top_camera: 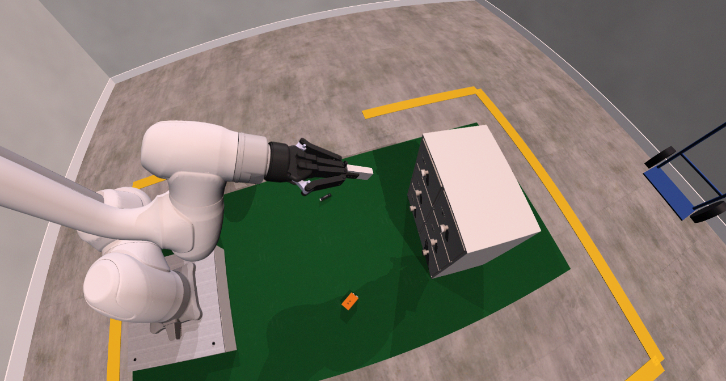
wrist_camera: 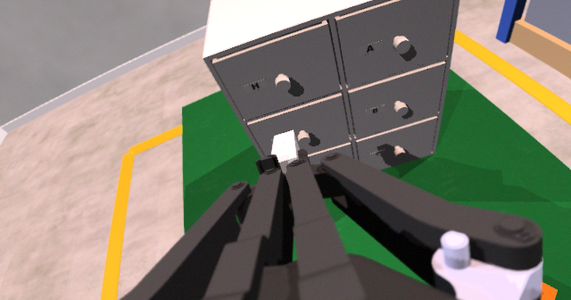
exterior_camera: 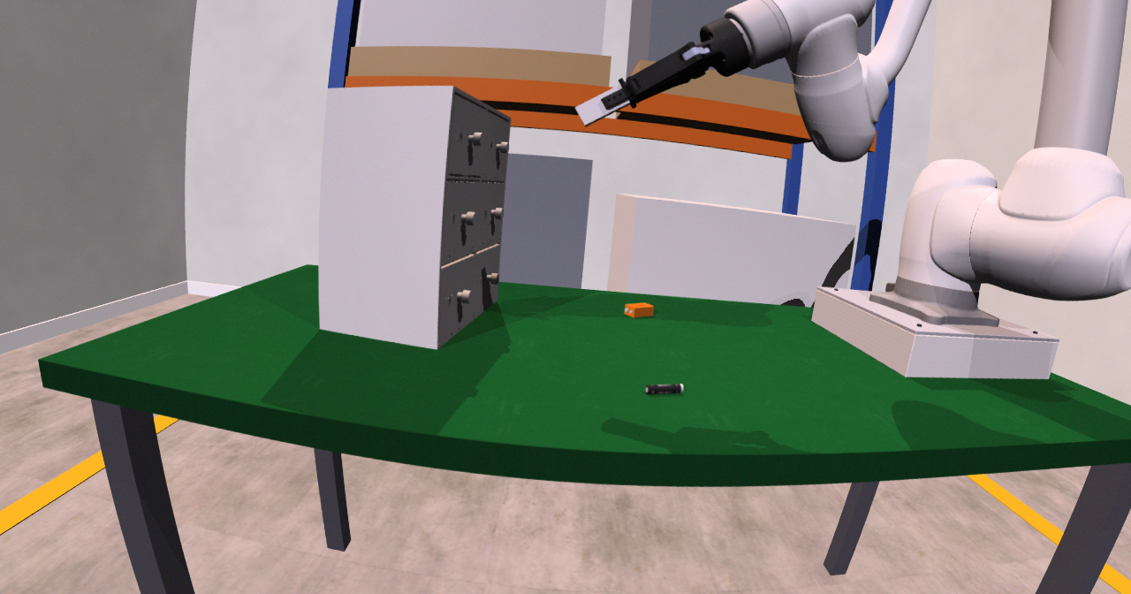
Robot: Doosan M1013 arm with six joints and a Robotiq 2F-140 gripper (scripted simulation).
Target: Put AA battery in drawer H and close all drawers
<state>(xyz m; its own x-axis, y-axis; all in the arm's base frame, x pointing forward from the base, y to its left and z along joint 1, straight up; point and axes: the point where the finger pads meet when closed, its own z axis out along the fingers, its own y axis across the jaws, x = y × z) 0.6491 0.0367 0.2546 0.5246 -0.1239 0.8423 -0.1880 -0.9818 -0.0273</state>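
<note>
Right of centre in the exterior view, low on the table, the battery lies lengthwise left to right, well beneath the pressed-together, empty claw, which must probably descend and open.

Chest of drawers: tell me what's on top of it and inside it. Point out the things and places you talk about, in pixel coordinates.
Nothing sits on the visible top of the chest point(top_camera: 479, 186) point(exterior_camera: 383, 218) point(wrist_camera: 277, 16). Its closed drawers hide whatever is inside.

smooth matt white chest, matt dark-grey drawer fronts
</note>
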